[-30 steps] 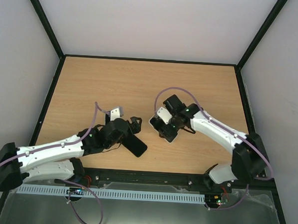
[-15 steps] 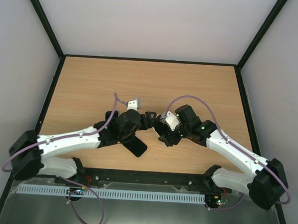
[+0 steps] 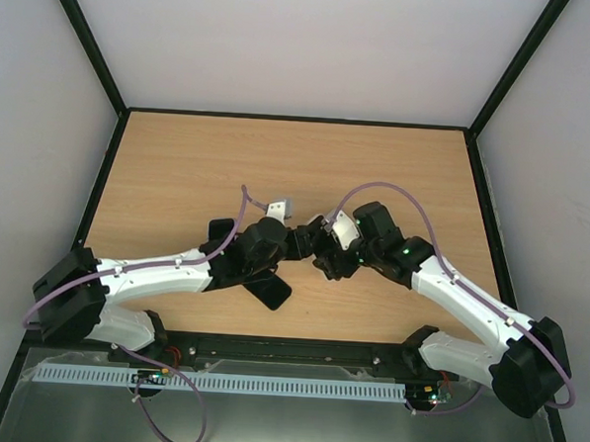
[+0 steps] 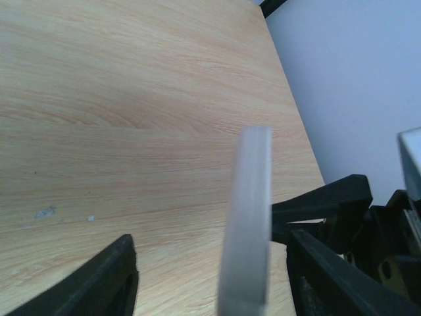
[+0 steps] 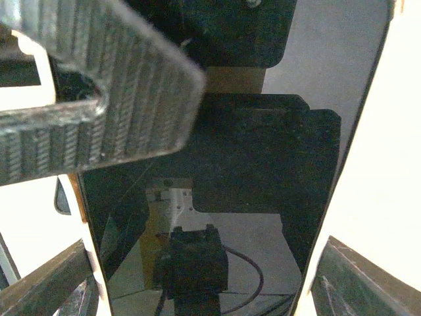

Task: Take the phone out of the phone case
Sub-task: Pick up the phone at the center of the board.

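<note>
The right gripper (image 5: 204,253) grasps the phone case (image 4: 248,210) across its width and holds it clear of the table (image 3: 278,161), above the middle of the near half. The phone (image 5: 217,151) sits in the case, and its glossy black screen fills the right wrist view. In the left wrist view the case shows edge-on, a pale upright strip inside the left gripper (image 4: 210,263). Those jaws stand apart with a gap on each side — closing, not yet clenched on it. One of that gripper's ribbed fingers (image 5: 99,85) crosses the screen's upper corner — whether it touches, I cannot tell. A second black phone (image 3: 270,291) lies flat on the table beside the left gripper.
</note>
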`<state>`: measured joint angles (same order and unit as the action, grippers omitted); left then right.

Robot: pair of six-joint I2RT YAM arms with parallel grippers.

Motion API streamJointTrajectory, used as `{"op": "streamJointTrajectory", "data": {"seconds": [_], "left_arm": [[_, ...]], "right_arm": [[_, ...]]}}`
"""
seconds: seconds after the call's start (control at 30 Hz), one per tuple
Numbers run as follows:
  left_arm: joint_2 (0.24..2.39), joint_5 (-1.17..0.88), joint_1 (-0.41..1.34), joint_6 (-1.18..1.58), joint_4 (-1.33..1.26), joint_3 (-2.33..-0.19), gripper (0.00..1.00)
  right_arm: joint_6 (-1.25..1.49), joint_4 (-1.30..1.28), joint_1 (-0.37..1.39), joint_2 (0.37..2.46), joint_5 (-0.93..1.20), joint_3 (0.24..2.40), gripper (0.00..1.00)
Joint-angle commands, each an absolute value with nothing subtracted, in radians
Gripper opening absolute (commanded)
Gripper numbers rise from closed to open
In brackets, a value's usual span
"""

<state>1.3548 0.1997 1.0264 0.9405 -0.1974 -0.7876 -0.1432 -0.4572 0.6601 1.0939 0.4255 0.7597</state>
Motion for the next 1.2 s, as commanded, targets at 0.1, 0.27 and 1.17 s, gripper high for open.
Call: {"op": "streamJointTrajectory", "data": {"seconds": [0.1, 0.27, 1.17], "left_arm": [[1.372, 0.178, 1.021, 0.954, -0.292, -0.764, 0.53], [1.411, 0.161, 1.022, 0.929, -0.298, -0.818, 0.51], [1.484, 0.1, 1.021, 0.94, -0.424, -0.837, 0.26]], "right_arm": [[-0.103, -0.374, 0.642, 1.053, 0.418, 0.755, 0.34], [-0.095, -0.37, 0.635, 1.055, 0.409, 0.754, 0.35], [-0.064, -0.356, 0.594, 1.03, 0.4, 0.749, 0.36]]}}
